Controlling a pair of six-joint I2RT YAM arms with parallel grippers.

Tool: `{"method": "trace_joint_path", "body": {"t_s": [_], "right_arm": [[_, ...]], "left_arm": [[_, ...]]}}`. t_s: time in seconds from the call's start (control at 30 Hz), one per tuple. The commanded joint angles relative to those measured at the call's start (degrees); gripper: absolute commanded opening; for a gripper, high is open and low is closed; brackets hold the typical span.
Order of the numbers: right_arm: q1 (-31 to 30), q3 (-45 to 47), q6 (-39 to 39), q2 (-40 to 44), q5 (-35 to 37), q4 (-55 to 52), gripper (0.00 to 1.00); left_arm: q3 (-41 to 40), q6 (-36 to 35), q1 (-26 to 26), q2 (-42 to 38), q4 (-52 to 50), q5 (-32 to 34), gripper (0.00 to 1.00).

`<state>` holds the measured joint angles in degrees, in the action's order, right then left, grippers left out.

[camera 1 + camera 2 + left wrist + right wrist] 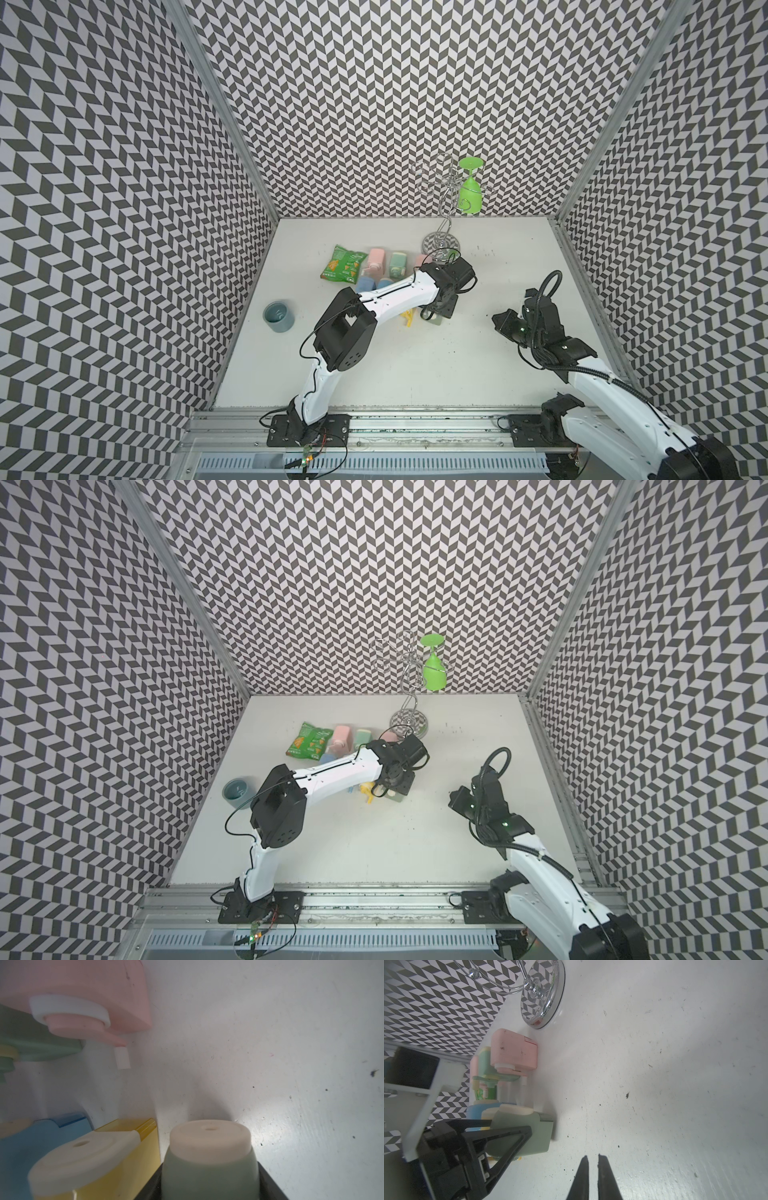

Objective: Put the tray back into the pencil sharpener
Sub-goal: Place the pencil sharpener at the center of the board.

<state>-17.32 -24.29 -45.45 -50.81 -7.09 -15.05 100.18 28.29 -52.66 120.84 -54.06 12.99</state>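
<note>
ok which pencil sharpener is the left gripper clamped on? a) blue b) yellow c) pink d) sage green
d: in the left wrist view the left gripper is closed around the sage green pencil sharpener, with the yellow sharpener beside it.

— What carries it all?
— A white table [415, 365], scuffed and dotted with dark specks.
— And on it?
— A blue-grey cup [278, 317] near the left edge, well apart from the rest. Toward the back a green snack bag [343, 264] lies flat, just beside a pink sharpener [376, 259], a green sharpener [397, 266] and a blue sharpener [365, 284].
— Nearer the middle?
— A yellow sharpener [116, 1159] beside a sage-green sharpener [209, 1167]. Behind them stands a wire rack's round chrome base [441, 242].
</note>
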Motion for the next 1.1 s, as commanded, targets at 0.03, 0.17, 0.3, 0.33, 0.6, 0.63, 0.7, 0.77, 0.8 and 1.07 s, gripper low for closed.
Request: {"method": "trace_joint_path", "body": {"t_s": [0.03, 0.17, 0.3, 0.33, 0.6, 0.63, 0.7, 0.77, 0.8, 1.07], "right_arm": [[0.36, -1.87, 0.52, -0.58, -0.41, 0.39, 0.12], [0.33, -2.38, 0.80, -1.22, -1.15, -0.41, 0.12], [0.35, -2.64, 1.46, -1.82, -2.23, -0.18, 0.12], [0.36, -2.69, 1.57, -1.92, -2.48, -0.07, 0.12], [0.36, -2.86, 2.09, -2.61, -3.63, 0.30, 0.12], [0.35, -2.86, 2.12, -2.54, -3.75, 0.35, 0.12], [0.36, -2.95, 2.19, -2.46, -3.80, 0.20, 0.12], [0.34, -2.95, 2.29, -2.37, -3.81, 0.03, 0.12], [0.36, -2.97, 2.37, -2.37, -3.82, -0.07, 0.12], [0.36, -3.85, 2.57, -0.82, -1.74, -1.93, 0.12]], "left_arm": [[0.39, 3.16, 0.40, 1.41, 1.00, 3.05, 0.28], [-0.16, 3.85, 0.61, 1.33, 2.02, 2.64, 0.46], [-1.01, 4.22, 0.67, 0.76, 2.67, 2.45, 0.58], [-1.25, 4.18, 0.65, 0.39, 2.83, 2.56, 0.60], [-1.66, 4.97, 0.55, -2.08, 3.61, 3.80, 0.80], [-1.65, 5.10, 0.44, -2.44, 3.74, 4.00, 0.81], [-1.49, 5.15, 0.32, -3.16, 3.76, 4.43, 0.82], [-1.11, 5.24, 0.00, -4.06, 3.64, 5.04, 0.82], [-0.84, 5.32, -0.11, -4.72, 3.40, 5.47, 0.82], [-1.94, 6.51, -2.09, -14.61, 4.29, 13.47, 0.81]]}}
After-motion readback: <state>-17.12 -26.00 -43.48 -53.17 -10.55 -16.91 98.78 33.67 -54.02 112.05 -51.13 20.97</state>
